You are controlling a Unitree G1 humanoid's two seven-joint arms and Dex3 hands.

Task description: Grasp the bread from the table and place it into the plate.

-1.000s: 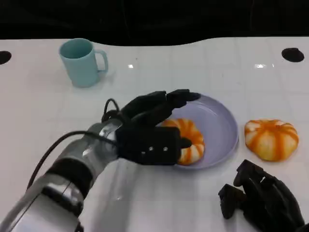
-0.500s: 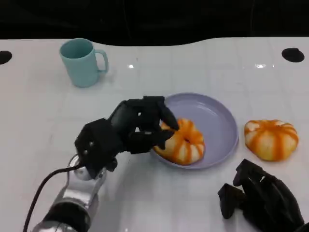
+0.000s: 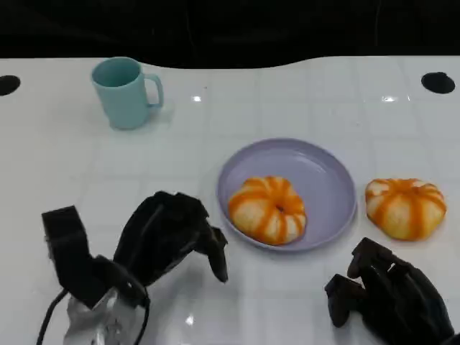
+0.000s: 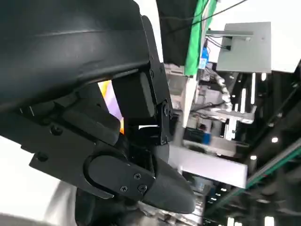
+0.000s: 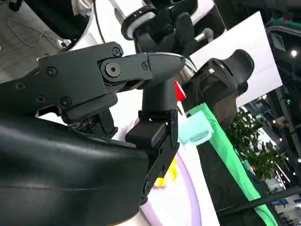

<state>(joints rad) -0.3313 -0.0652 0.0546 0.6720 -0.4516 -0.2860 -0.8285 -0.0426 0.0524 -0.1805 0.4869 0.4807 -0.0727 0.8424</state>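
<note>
White tabletop [image 3: 302,93] runs across your head view, its far edge curving against a black background, with a dark round hole near each far corner. You have bare surface between the teal mug [image 3: 124,92] at the far left and the lavender plate [image 3: 320,171] near the middle. One orange-striped bread [image 3: 267,208] lies inside the plate, toward its near left rim. A second bread [image 3: 404,207] sits on the table just right of the plate, apart from its rim.

Your left hand [image 3: 162,237] hangs at the lower left, near the plate but not touching it; its fingers curl downward, nearly closed and holding nothing. Your right hand [image 3: 388,295] rests low at the lower right, just in front of the second bread without touching it, fingers curled in with nothing in them. Both forearms are cut off by the picture's lower edge.

From the left wrist view you get mostly that hand's black shell [image 4: 70,42], with only a sliver of orange and lavender showing behind it. From the right wrist view you see the mug [image 5: 196,132] as a pale teal shape beyond the fingers [image 5: 160,94], plus a strip of the plate's rim; the room behind is cluttered and hard to make out.
</note>
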